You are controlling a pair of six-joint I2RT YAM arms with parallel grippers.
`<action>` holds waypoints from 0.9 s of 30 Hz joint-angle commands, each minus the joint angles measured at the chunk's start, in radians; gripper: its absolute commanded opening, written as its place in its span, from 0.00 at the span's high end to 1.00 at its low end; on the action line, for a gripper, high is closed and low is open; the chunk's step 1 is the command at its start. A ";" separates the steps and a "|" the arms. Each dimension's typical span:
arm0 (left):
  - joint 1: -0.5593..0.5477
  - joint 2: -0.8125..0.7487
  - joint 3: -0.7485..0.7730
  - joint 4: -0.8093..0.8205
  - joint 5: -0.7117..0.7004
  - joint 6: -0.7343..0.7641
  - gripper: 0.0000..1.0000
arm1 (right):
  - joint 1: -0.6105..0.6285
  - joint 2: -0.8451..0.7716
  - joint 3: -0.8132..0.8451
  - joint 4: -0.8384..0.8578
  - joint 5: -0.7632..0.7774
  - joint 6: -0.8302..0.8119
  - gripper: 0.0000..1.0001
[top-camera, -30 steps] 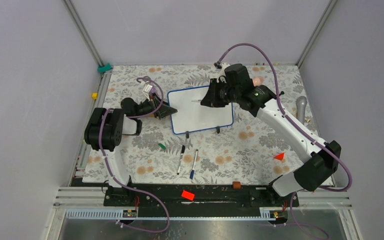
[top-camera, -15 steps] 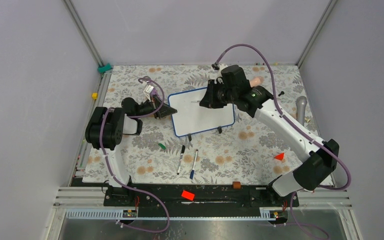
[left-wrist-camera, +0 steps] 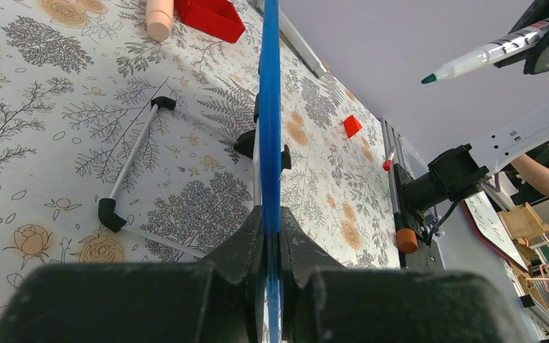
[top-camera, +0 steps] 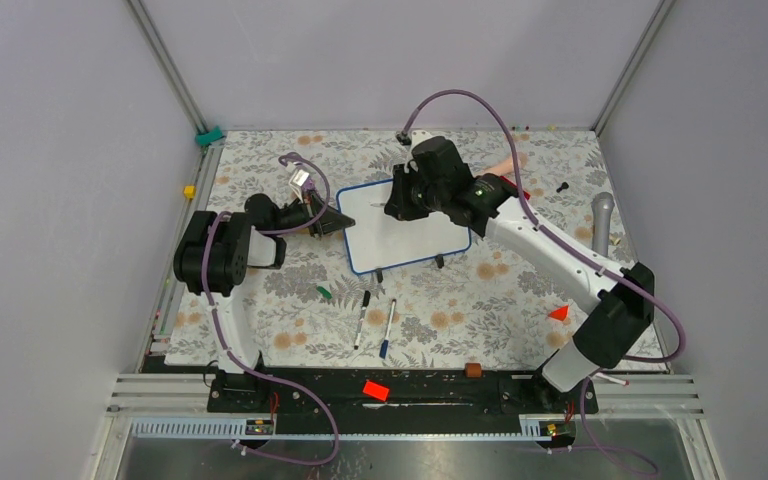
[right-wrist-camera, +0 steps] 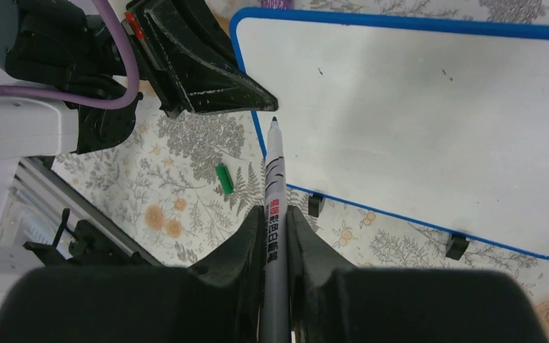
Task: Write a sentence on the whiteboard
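Observation:
The whiteboard (top-camera: 415, 228) stands tilted on its black feet (right-wrist-camera: 457, 246). Its face (right-wrist-camera: 429, 121) is blank apart from a few tiny marks, and no green sentence shows. My left gripper (top-camera: 337, 222) is shut on the board's left blue rim (left-wrist-camera: 269, 107), pads (left-wrist-camera: 254, 236) pinching it edge-on. My right gripper (top-camera: 392, 203) is shut on a white marker (right-wrist-camera: 274, 193). The marker's dark green tip hangs near the board's left edge, close to the left gripper (right-wrist-camera: 207, 78). In the left wrist view the marker (left-wrist-camera: 482, 53) hangs off the board's surface.
Two loose markers (top-camera: 362, 318) (top-camera: 388, 327) and a green cap (top-camera: 324, 292) lie in front of the board. A red tray (left-wrist-camera: 212, 16) and a peach cylinder (left-wrist-camera: 159, 16) sit behind it. A red wedge (top-camera: 559, 313) and a microphone (top-camera: 601, 215) lie to the right.
My right arm has carried the marker a little leftward over the board. The board has turned slightly. The left gripper has closed on its rim.

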 commanded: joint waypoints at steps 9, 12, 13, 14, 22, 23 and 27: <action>0.006 0.016 0.025 0.070 0.069 0.035 1.00 | 0.128 0.123 0.182 0.048 0.276 -0.121 1.00; 0.008 0.024 0.024 0.070 0.070 0.040 1.00 | 0.146 0.130 0.170 0.074 0.312 -0.137 1.00; 0.009 0.026 0.022 0.070 0.070 0.045 1.00 | 0.150 0.129 0.159 0.087 0.318 -0.140 1.00; 0.011 0.028 0.020 0.070 0.069 0.049 1.00 | 0.153 0.128 0.146 0.100 0.322 -0.143 1.00; 0.019 0.031 -0.015 0.070 0.034 0.088 1.00 | 0.170 0.119 0.096 0.162 0.338 -0.181 1.00; 0.019 0.031 -0.019 0.070 0.030 0.090 1.00 | 0.169 0.116 0.091 0.166 0.337 -0.180 1.00; 0.019 0.033 -0.036 0.070 0.017 0.112 1.00 | 0.170 0.110 0.079 0.168 0.337 -0.185 1.00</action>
